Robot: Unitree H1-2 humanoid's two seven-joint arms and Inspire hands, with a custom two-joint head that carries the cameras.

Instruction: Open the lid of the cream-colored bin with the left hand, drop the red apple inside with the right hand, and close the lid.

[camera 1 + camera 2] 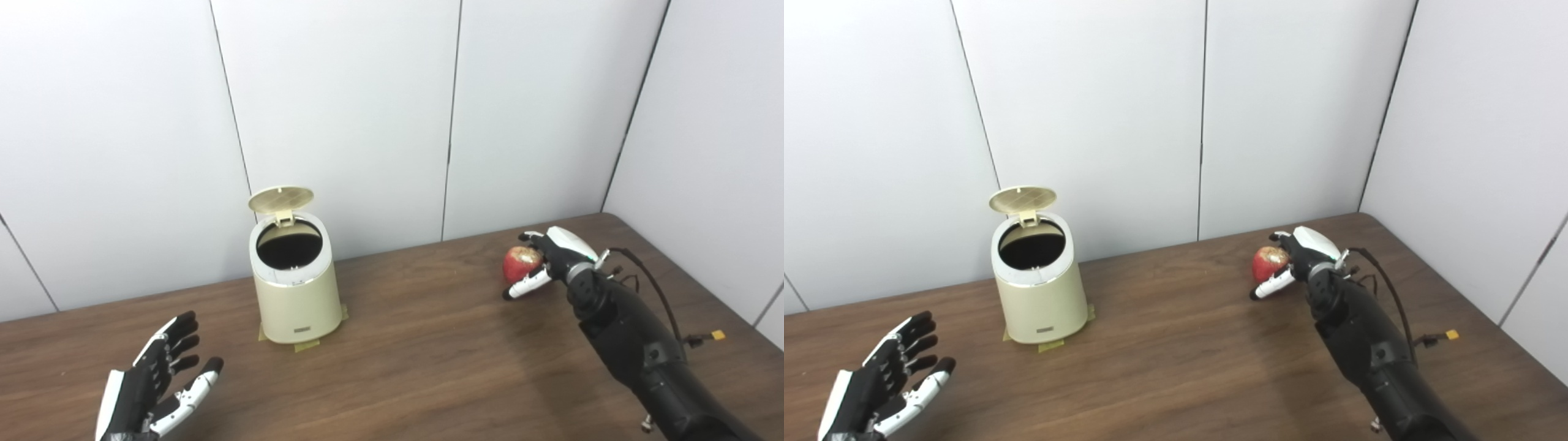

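I am closing my right hand on the red apple (520,262), fingers and thumb on either side of it with its pale stem end turned up toward the cameras; whether it is clear of the wooden table (429,355) or resting on it I cannot tell. Everything now turns on where the apple lies from the cream-colored bin (296,288): it sits well to the right of the bin, level with it or slightly farther back on the table, so I judge the move after this grasp to be a long sideways carry leftward, with enough lift to bring the fruit above the bin's rim. The bin's mouth is dark and uncovered, and its round lid (281,199) stands tipped up on the hinge at the far side of the bin, so the way in is from the front or from above, not from behind. My left hand (156,383) is to the near left of the bin, apart from it, palm facing right with fingers spread and holding nothing; it is the nearer hand for shutting the lid afterwards.
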